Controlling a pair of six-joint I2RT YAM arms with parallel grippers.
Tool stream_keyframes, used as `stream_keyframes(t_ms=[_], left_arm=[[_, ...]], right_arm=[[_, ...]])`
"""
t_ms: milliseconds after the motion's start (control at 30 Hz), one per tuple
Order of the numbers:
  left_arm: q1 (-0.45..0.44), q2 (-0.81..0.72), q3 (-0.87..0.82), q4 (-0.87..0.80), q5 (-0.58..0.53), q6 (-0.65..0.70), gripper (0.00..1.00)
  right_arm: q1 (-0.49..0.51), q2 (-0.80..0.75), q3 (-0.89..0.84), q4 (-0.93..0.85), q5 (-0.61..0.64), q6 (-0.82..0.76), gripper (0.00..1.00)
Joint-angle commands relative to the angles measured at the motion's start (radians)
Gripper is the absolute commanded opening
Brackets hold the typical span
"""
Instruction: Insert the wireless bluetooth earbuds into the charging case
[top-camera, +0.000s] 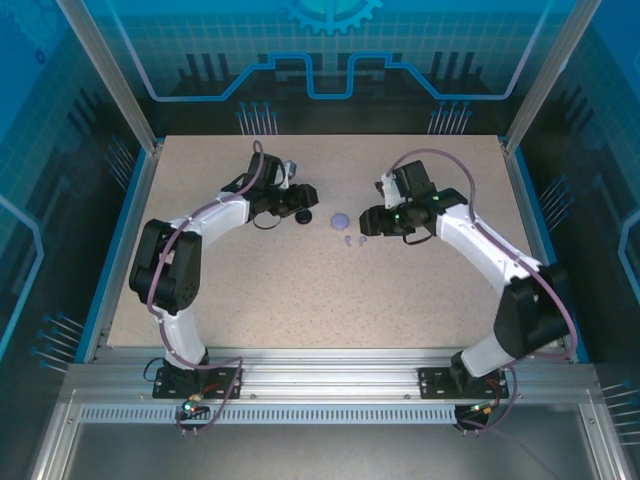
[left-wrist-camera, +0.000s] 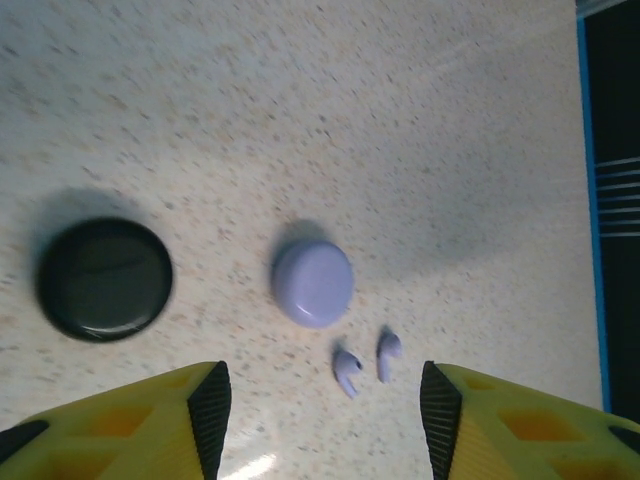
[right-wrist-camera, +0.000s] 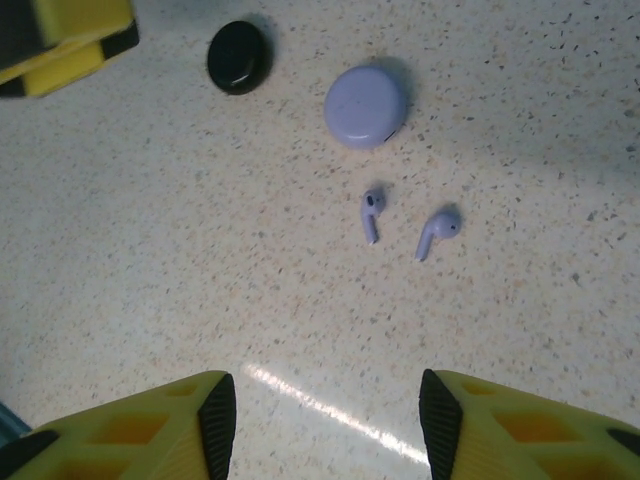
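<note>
Just ahead of the right end effector (right-wrist-camera: 325, 420), spread apart for a pick, two lilac earbuds (right-wrist-camera: 372, 213) lie on the worktop (right-wrist-camera: 150, 250) beside the lilac case (right-wrist-camera: 365, 105); the left end effector (left-wrist-camera: 325, 405), also apart, faces them.

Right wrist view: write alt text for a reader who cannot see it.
One lilac earbud and a second lilac earbud lie apart on the speckled table, beside a closed round lilac case, with a black case farther off. The open right gripper frames the bottom edge, holding nothing.
</note>
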Motion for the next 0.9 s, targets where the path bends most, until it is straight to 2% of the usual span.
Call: stream_keyframes(t_ms=[0,167,433,700,867], left_arm=[[-0.038,0.015,-0.032,-0.009,0.074,-0.109,0.55],[-0.084,0.051,-0.026,-0.028,0.074,-0.143,0.50],[-0.104,0.135,-0.012,-0.018,0.092,-0.165,0.30],[-0.108,0.219,0.005,0.051,0.142,-0.191,0.30],[-0.108,0.261,0.022,0.105,0.175,-0.218,0.31]], right_arm=[[-0.040,0.103,0.087,0.024,-0.072,-0.047,0.53],[-0.071,0.299,0.226,0.001,-0.143,-0.077,0.47],[-0.086,0.591,0.528,-0.092,-0.200,-0.097,0.34],[-0.084,0.822,0.796,-0.191,-0.247,-0.096,0.32],[-0.072,0.894,0.877,-0.228,-0.266,-0.100,0.32]])
